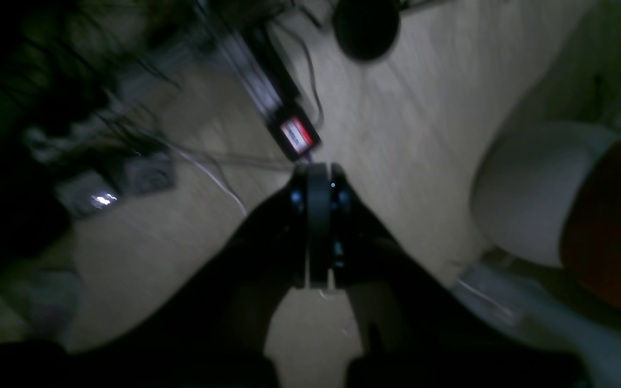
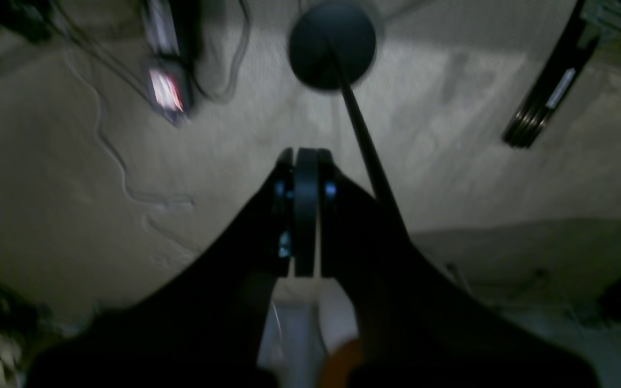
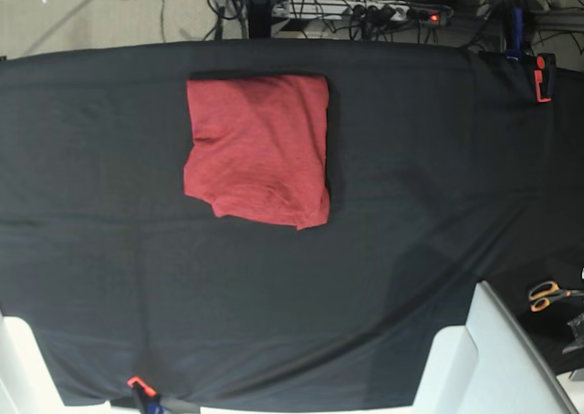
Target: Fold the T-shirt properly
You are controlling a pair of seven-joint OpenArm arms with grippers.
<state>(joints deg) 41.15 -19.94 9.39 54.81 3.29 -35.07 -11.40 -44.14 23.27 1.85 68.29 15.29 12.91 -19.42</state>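
Base view, left to right. A white panel (image 3: 20, 364) occupies the near left corner. An orange clamp (image 3: 137, 384) grips the near edge of the black tablecloth (image 3: 411, 213), which covers the whole surface; the cloth is matte and shows shallow creases running across its width.

The T-shirt (image 3: 258, 148) lies on the far half of the surface, left of centre. It is folded into a compact, roughly rectangular packet of thin brick-red knit. The far edge is straight; the near edge is uneven, with one corner dropping lower at the near right. Soft wrinkles cross the top layer, and a fold line curves along its left side. Nothing touches it.

Farther right, a red clamp (image 3: 544, 77) sits at the far right corner of the surface. Orange-handled scissors (image 3: 549, 294) lie at the right edge, just beyond a sloping pale grey panel (image 3: 493, 359) in the near right corner. A power strip (image 3: 365, 11) and tangled cables lie on the floor beyond the far edge.

Wrist views, both dim and blurred. The right end effector (image 2: 305, 213) has its dark jaws pressed together with nothing between them, over pale carpet with a round black base (image 2: 332, 43) beyond. The left end effector (image 1: 318, 226) is likewise closed and empty, above similar carpet, with a rounded white object (image 1: 531, 188) to its right.
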